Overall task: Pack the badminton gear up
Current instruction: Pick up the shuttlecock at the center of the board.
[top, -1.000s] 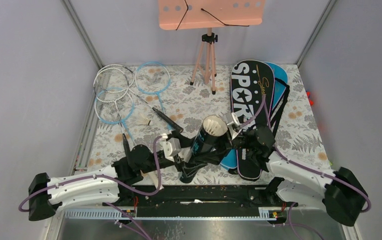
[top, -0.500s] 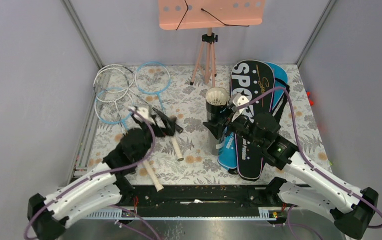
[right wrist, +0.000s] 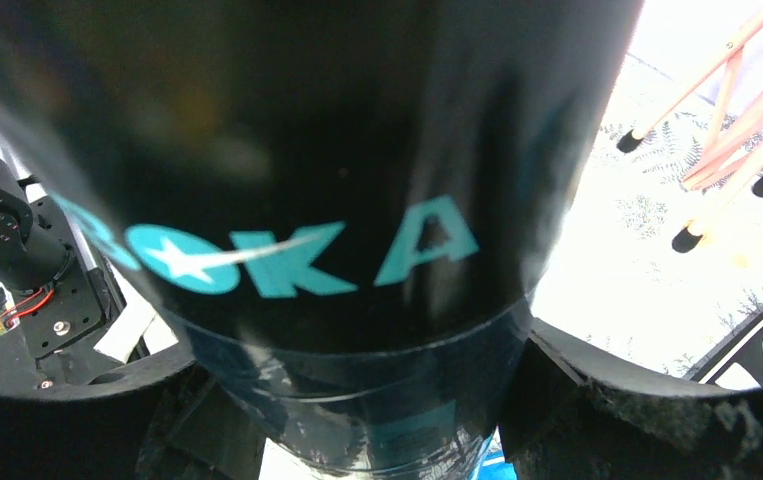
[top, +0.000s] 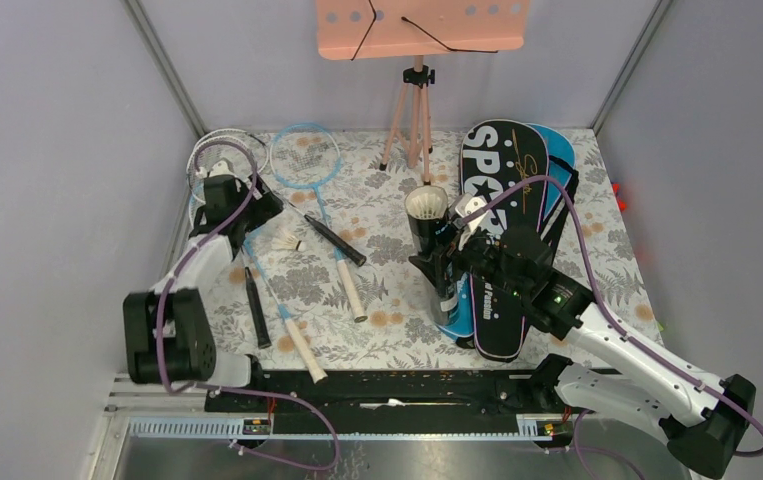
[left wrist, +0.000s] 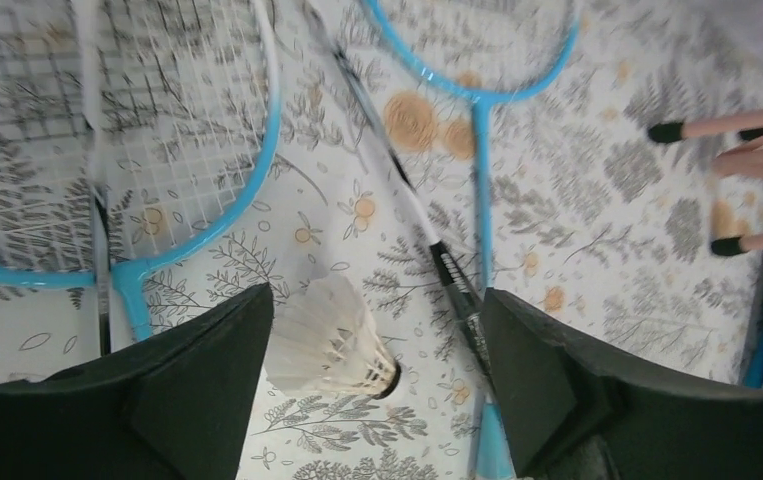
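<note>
A white feather shuttlecock (left wrist: 325, 340) lies on the floral cloth between the spread fingers of my left gripper (left wrist: 375, 318), which is open and hovers above it. In the top view the left gripper (top: 257, 207) is at the back left, just behind the shuttlecock (top: 285, 243). Rackets with light-blue hoops (top: 304, 156) and white hoops (top: 219, 152) lie around it, handles pointing toward me. My right gripper (top: 457, 262) is shut on the black tube (top: 433, 250), held upright with its open end up. That tube (right wrist: 357, 200) fills the right wrist view between the jaws (right wrist: 357, 420).
Black (top: 497, 190) and blue (top: 560, 160) SPORT bags lie at the back right, beside and under the right arm. A pink perforated board (top: 422, 25) on tripod legs (top: 409, 130) stands at the back centre. Grey walls close in both sides.
My left arm left the tube near the centre and swung out to the back left, open over the shuttlecock. The right arm held the tube upright and shifted it back.
</note>
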